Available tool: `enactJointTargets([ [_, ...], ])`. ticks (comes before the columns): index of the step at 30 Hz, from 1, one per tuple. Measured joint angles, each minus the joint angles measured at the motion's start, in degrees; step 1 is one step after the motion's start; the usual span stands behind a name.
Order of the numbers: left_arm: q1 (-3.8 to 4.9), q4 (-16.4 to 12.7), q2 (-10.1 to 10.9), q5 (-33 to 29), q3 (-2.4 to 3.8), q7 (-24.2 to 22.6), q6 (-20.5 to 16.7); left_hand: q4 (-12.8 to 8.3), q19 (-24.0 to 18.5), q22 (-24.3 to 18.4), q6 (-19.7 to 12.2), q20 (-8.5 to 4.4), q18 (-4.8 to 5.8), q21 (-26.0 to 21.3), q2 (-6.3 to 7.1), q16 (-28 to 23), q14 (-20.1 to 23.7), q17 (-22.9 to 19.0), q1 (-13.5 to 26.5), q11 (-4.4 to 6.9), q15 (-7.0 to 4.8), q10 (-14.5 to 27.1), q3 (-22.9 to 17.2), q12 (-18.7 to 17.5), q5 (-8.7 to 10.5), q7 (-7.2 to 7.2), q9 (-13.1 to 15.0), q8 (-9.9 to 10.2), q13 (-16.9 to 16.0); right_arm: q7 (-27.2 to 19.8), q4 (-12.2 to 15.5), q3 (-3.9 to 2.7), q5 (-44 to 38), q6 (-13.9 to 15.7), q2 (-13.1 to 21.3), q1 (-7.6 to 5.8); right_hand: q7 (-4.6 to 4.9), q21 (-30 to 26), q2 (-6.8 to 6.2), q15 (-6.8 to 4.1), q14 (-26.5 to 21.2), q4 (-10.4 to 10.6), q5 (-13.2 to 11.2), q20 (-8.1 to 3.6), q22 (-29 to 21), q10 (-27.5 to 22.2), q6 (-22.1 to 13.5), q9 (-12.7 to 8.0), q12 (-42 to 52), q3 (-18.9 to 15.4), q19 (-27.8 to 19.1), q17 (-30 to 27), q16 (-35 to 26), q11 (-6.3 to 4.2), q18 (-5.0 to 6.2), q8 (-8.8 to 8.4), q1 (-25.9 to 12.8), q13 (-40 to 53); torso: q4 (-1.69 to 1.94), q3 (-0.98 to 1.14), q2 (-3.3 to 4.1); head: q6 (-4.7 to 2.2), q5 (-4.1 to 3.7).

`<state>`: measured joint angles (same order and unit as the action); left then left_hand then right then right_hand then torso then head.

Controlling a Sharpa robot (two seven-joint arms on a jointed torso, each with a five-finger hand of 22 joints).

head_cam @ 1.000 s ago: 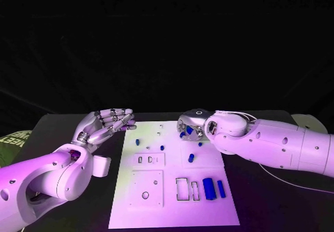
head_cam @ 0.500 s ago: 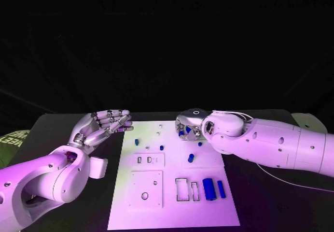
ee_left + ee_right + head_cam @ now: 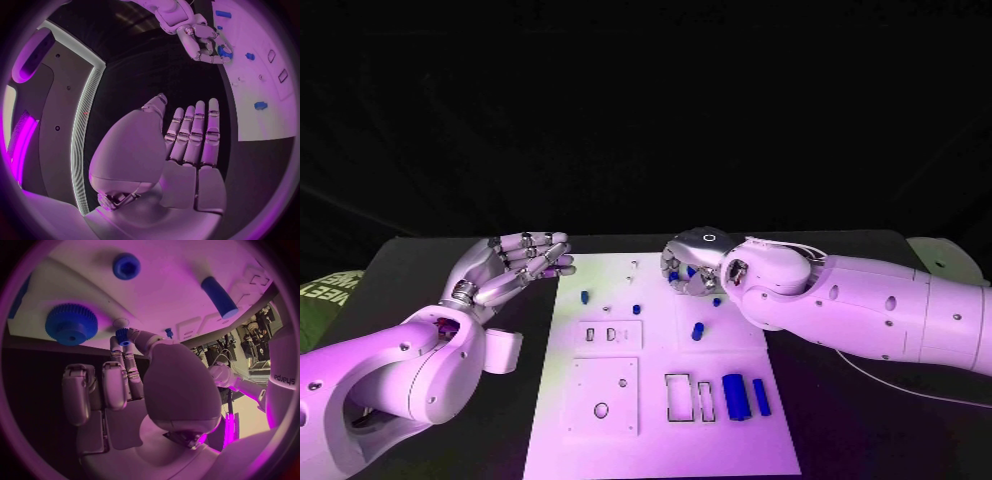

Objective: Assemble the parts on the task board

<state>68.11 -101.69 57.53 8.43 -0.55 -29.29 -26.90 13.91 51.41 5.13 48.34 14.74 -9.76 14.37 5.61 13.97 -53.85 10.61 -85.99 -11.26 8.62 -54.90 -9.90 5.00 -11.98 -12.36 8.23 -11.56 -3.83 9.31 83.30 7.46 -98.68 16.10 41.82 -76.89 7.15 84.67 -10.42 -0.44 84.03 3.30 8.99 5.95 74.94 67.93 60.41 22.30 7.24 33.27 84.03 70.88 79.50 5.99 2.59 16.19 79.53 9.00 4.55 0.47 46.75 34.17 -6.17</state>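
The white task board [image 3: 661, 440] lies in the middle of the black table. My right hand [image 3: 692, 270] hovers over its far right part and pinches a small blue toothed part [image 3: 123, 335] between thumb and a finger. Close beside it on the board sit a large blue gear [image 3: 70, 322], a blue nut-like piece [image 3: 126, 266] and a blue cylinder [image 3: 219, 296]. More blue parts [image 3: 584, 296] [image 3: 636, 308] [image 3: 698, 329] lie on the board's far half, and two long ones [image 3: 734, 395] lie near the right edge. My left hand [image 3: 516, 258] is raised by the board's far left corner, fingers straight, holding nothing.
The board [image 3: 262, 75] has rectangular cut-outs [image 3: 678, 392] and small plates with holes [image 3: 603, 405] in its near half. A green object [image 3: 322, 290] lies at the table's left edge and a pale one [image 3: 942, 255] at the far right.
My left hand's fingers have kept the same pose. My right hand has stayed over the board's far right with the blue part, shifting only slightly.
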Motion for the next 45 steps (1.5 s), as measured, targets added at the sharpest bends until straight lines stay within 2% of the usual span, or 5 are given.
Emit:
enactJointTargets([
  [6, 0.0, 0.2, 0.0, 0.0, 0.0, 0.1, 0.0, 0.0, 0.0, 0.0, 0.0, 0.0, 0.0, 0.0, 0.0, 0.0, 0.0, 0.0, 0.0, 0.0, 0.0, 0.0, 0.0, 0.0, 0.0, 0.0, 0.0, 0.0, 0.0, 0.4, 0.4, -0.27, -0.2, 2.6, -0.3, -0.25, 0.0, 0.3, 0.0, 0.0, 0.0, 0.0, 0.0, 0.0, 0.0, 0.0, 0.0, 0.0, -0.1, 0.0, 0.0, 0.1, 0.0, 0.0, 0.0, 0.0, 0.0, 0.0, 0.12, -0.1, 0.13, -0.64, -0.19],
  [18, 0.02, 0.6, -0.2, 0.0, 0.0, 0.3, 0.0, 0.0, 0.0, 0.0, 0.0, 0.0, 0.0, 0.0, 0.0, 0.0, -0.2, 0.0, 0.0, 0.0, 0.2, 0.0, 0.0, 0.0, 0.0, 0.0, 0.0, 0.0, 0.0, 0.9, -3.2, -0.38, -0.3, 6.7, -4.2, -0.39, 0.18, 0.4, 0.12, 0.0, 0.0, -0.3, -0.2, 0.0, 0.0, 0.0, -0.2, 0.2, -0.3, 0.0, 0.0, 0.2, 0.2, 0.0, 0.01, 0.0, 0.1, 0.0, 0.51, -0.14, 0.42, -1.27, -0.39],
  [25, 0.04, 0.9, -0.6, -0.1, 0.0, 0.4, 0.0, 0.2, 0.0, 0.0, 0.0, 0.0, 0.0, 0.0, 0.0, 0.0, -0.2, 0.1, 0.0, 0.0, 0.2, 0.0, -0.2, 0.0, 0.0, 0.0, 0.0, 0.0, 0.0, 0.8, -5.9, -0.4, -0.2, 8.8, -6.9, 0.02, 0.18, 0.4, 0.15, 0.0, 0.0, -0.3, -0.4, 0.0, 0.0, 0.0, -0.2, 0.3, -0.2, 0.0, 0.0, 0.2, 0.2, 0.0, 0.01, -0.01, 0.2, 0.0, 0.86, -0.14, 0.58, -1.47, -0.44],
  [32, 0.06, 1.0, -0.9, -0.1, 0.0, 0.5, 0.1, 0.2, 0.0, 0.0, 0.0, 0.0, 0.0, 0.0, 0.0, 0.0, -0.2, 0.1, 0.0, 0.0, 0.2, 0.0, -0.2, 0.0, 0.0, 0.0, 0.0, 0.0, 0.0, 0.7, -7.7, -0.39, 0.0, 10.5, -8.7, 0.73, 0.38, 0.4, 0.15, 0.0, 0.0, -0.4, -0.1, 0.0, 0.0, 0.0, -0.4, 0.5, -0.2, 0.1, 0.0, 0.1, 0.2, 0.0, 0.01, -0.01, 0.2, 0.0, 1.27, -0.27, 0.69, -1.61, -0.73],
  [45, 0.18, 0.9, -0.8, -0.1, -0.01, 0.6, 0.1, 0.0, 0.0, 0.0, 0.0, 0.0, 0.0, 0.0, 0.0, 0.0, -0.2, 0.0, 0.0, 0.0, 0.2, 0.0, -0.3, -0.2, 0.0, 0.0, 0.0, 0.0, 0.0, 0.6, -8.6, -0.39, 0.5, 12.2, -9.5, 1.08, 0.38, 0.4, 0.15, 0.01, 0.0, -0.5, 0.1, 0.0, 0.0, 0.0, -0.4, 0.6, -0.3, 0.2, 0.0, 0.1, 0.2, 0.0, 0.01, -0.01, 0.2, 0.0, 1.69, -0.4, 0.9, -1.62, -0.8],
])
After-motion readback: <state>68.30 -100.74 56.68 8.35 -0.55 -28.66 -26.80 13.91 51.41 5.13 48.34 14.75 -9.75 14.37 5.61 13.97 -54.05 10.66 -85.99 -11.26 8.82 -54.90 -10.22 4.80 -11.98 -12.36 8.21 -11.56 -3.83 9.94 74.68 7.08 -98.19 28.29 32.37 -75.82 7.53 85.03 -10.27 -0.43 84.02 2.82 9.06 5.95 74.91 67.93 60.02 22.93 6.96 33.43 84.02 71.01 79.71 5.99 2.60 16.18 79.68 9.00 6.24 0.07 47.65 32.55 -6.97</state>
